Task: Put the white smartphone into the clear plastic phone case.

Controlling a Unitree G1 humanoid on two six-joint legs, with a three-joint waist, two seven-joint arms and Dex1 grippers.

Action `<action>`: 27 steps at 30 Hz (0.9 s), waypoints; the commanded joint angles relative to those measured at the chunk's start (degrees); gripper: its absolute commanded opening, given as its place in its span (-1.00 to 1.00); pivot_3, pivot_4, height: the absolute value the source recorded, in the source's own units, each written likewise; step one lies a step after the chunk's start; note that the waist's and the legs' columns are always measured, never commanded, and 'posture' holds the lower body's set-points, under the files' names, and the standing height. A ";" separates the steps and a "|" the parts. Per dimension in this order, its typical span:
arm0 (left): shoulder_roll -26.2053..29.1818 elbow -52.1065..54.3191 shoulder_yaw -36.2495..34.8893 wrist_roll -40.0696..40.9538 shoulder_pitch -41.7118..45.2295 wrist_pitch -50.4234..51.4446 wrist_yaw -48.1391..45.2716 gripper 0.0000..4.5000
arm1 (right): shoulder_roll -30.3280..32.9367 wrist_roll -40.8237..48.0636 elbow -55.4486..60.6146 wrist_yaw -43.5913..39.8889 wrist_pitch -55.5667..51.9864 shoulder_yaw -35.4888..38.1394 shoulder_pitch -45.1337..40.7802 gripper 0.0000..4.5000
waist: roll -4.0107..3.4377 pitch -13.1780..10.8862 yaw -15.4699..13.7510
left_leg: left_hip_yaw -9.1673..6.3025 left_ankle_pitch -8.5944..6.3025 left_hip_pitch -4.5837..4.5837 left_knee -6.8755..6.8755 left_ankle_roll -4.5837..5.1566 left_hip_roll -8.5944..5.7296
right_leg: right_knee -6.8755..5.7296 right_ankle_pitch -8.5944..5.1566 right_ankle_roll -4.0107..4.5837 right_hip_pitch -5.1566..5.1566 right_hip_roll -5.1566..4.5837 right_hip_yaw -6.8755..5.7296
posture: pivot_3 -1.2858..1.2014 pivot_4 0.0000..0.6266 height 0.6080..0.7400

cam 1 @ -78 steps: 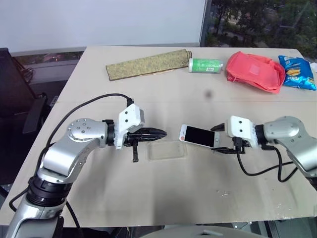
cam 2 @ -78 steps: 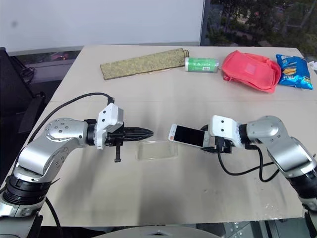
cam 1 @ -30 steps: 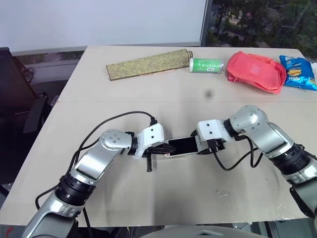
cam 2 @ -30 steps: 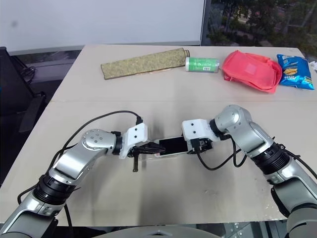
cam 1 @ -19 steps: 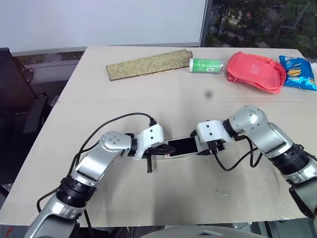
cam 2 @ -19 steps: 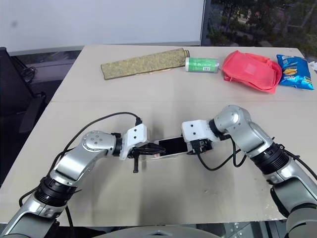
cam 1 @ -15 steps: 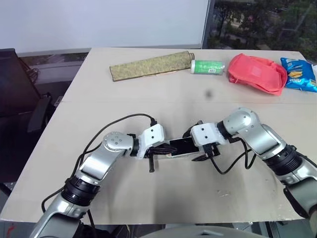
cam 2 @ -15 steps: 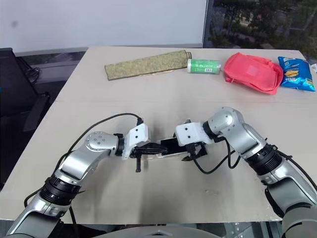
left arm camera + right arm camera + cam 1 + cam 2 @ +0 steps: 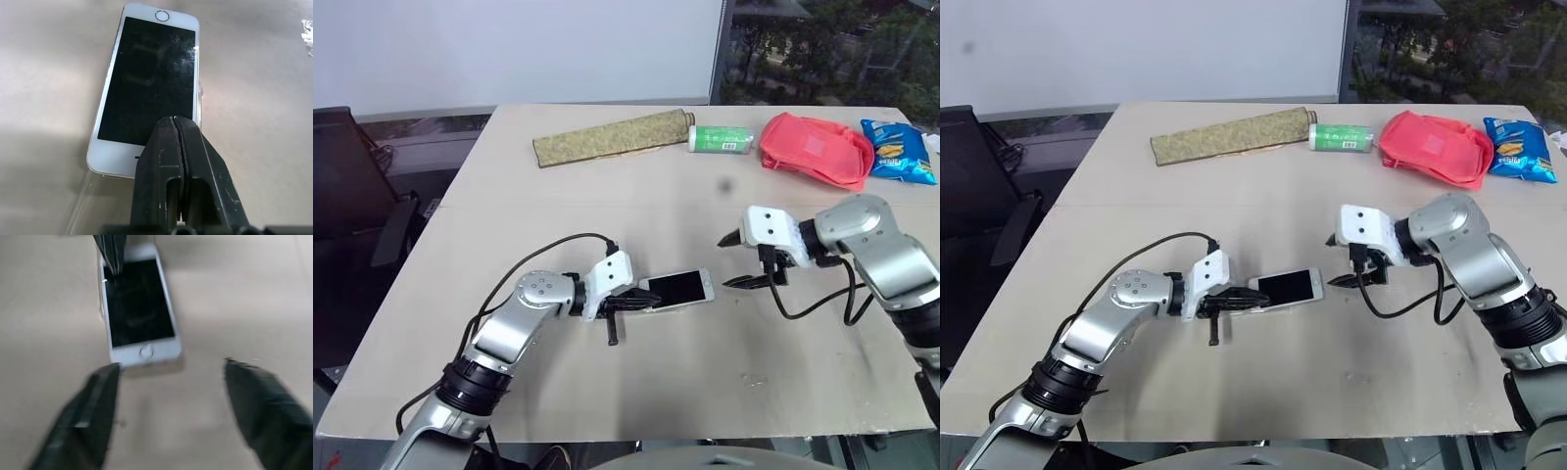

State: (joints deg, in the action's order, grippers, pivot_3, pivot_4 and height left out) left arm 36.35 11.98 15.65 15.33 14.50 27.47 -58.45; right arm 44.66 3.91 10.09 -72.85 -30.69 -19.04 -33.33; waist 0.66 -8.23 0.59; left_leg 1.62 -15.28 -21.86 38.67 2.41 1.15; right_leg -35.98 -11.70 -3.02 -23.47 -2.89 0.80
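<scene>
The white smartphone [image 9: 675, 290] lies screen up near the middle of the table, on top of the clear plastic phone case [image 9: 80, 203]. The case's glossy edge peeks out at the phone's near end and along one side; whether the phone sits fully inside the rim I cannot tell. My left gripper [image 9: 641, 303] is shut, and its tips rest over the phone's left end [image 9: 175, 122]. To the phone's right, my right gripper [image 9: 732, 261] hangs just above the table with fingers spread wide, open and holding nothing. In the right wrist view the phone [image 9: 139, 320] lies just beyond those fingers.
Along the far edge lie a rolled green-gold mat [image 9: 612, 135], a green bottle [image 9: 720, 139], a red pouch [image 9: 811, 147] and a blue snack bag [image 9: 896, 152]. A black chair [image 9: 352, 186] stands off the table's left side. Bare tabletop surrounds the phone.
My right gripper has let go of the phone, pulled away to the right and stands open. The phone stays flat on the case, and the left gripper holds its place.
</scene>
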 commanded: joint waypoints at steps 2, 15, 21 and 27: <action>2.49 8.17 -4.10 3.93 1.99 8.61 1.15 -1.00 | -0.52 -1.70 -1.03 2.22 1.77 -1.03 0.56 -0.52 | 0.04 -0.17 0.04 | 0.02 0.00 -0.21 0.00 0.00 0.00 | -0.01 0.02 0.02 -0.23 0.03 0.02 | 0.03 -0.52 1.00; 14.83 11.53 -17.19 9.27 -5.91 15.37 0.59 -1.00 | -4.57 -3.77 -3.27 4.48 2.15 -4.96 0.51 -0.98 | 0.36 -0.69 -0.07 | -0.03 -0.01 -1.11 -0.30 0.00 -0.01 | 0.09 0.21 0.10 -1.14 0.17 0.03 | 0.03 -0.52 1.00; 15.67 10.28 -12.81 5.82 -8.78 13.75 1.63 -1.00 | -5.08 -3.75 -2.48 4.84 1.68 -5.26 0.99 -0.98 | 0.37 -0.74 -0.29 | 0.02 0.00 -1.11 -0.24 -0.01 -0.03 | 0.08 0.12 0.26 -1.12 0.10 0.02 | 0.03 -0.52 1.00; 13.34 8.56 -10.58 3.79 -7.85 11.57 3.26 -1.00 | -5.31 -3.75 -1.85 5.66 0.99 -4.70 0.82 -0.98 | 0.35 -0.73 -0.38 | 0.12 0.01 -1.01 -0.19 -0.03 -0.01 | 0.00 0.13 0.26 -1.10 0.11 0.06 | 0.03 -0.52 1.00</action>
State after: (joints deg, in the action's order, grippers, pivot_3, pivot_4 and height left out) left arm 50.97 21.01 4.16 19.87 6.05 39.96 -56.66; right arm 39.47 0.21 6.20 -67.86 -29.49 -24.50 -31.97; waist 1.01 -8.95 0.21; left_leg 1.75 -15.27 -22.86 38.47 2.38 1.13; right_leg -35.98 -11.57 -2.76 -24.57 -2.78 0.88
